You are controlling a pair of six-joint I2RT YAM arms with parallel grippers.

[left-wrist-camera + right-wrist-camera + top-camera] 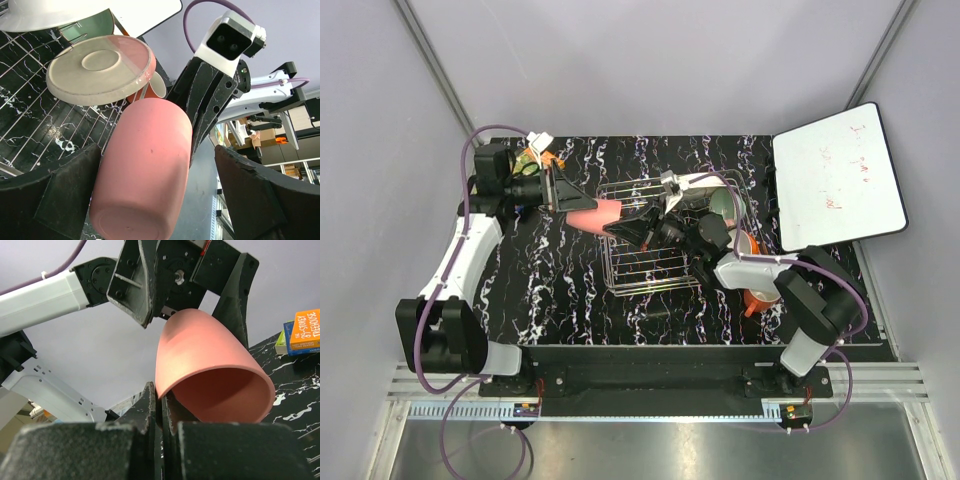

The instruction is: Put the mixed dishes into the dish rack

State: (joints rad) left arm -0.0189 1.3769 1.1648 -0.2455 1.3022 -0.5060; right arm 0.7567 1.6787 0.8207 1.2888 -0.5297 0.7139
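Note:
The pink tumbler lies on its side in the air, just left of the wire dish rack. My right gripper is shut on its rim, one finger inside and one outside. My left gripper is open around its base; the left finger touches it and the right finger stands apart. In the rack the pink-cream plate stands tilted, with the orange mug behind it, a pale green bowl and a white dish.
The white board lies at the table's right rear. The stack of books sits at the back left by the left arm. An orange book shows at the right edge of the right wrist view.

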